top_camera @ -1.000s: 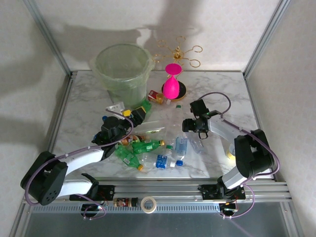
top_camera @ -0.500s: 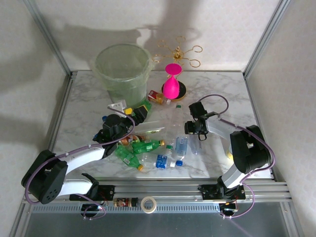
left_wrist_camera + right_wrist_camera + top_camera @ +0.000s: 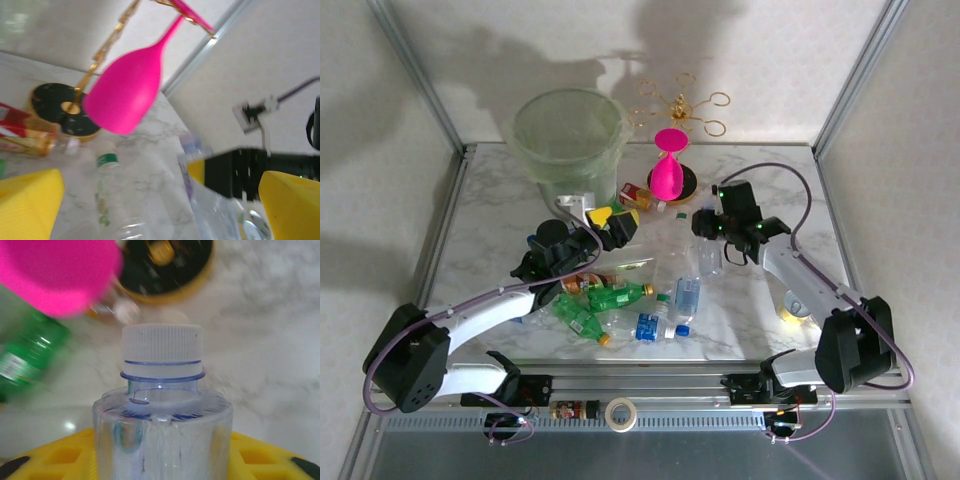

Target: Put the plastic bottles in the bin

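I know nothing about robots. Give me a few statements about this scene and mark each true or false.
1. The bucket stands at the table's far left corner. True.
2. Both grippers hold bottles. False: the right gripper grips a clear bottle; the left gripper is open and empty.
3. That clear bottle has a yellow cap. False: its cap is white.
4. The pink glass hangs upside down on the gold stand. True.
5. Every bottle is in the bucket. False: several bottles lie on the table.

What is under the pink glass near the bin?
A round black base with a gold rim sits under the pink glass, and a gold pole rises from it. The glass hides part of the base.
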{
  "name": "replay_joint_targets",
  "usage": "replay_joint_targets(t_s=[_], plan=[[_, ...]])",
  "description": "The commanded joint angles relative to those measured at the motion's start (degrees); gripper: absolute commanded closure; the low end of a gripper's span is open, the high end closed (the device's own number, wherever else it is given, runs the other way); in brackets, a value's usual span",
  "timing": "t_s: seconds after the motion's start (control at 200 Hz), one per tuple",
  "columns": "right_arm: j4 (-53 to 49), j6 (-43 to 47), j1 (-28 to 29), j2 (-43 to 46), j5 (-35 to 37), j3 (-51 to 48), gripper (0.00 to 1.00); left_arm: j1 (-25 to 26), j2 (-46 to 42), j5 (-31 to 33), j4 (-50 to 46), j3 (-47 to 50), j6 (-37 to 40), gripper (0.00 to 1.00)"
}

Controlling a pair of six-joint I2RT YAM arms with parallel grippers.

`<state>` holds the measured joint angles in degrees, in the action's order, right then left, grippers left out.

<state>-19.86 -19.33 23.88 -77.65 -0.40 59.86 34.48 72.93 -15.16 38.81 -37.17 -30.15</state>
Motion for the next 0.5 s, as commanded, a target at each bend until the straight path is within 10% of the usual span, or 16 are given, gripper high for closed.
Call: replay_joint_targets(t_s=[0.0, 0.491], plan=[[9.4, -4.8, -0.2, 2.5, -8.8, 1.0, 0.54, 2.4, 0.3, -5.8, -0.1, -3.7, 3.5, 0.0], [30.8, -14.1, -0.2, 8.1, -25.6, -5.9, 0.56, 9.4, 9.9, -11.1, 0.2, -8.9, 3.1, 0.0]])
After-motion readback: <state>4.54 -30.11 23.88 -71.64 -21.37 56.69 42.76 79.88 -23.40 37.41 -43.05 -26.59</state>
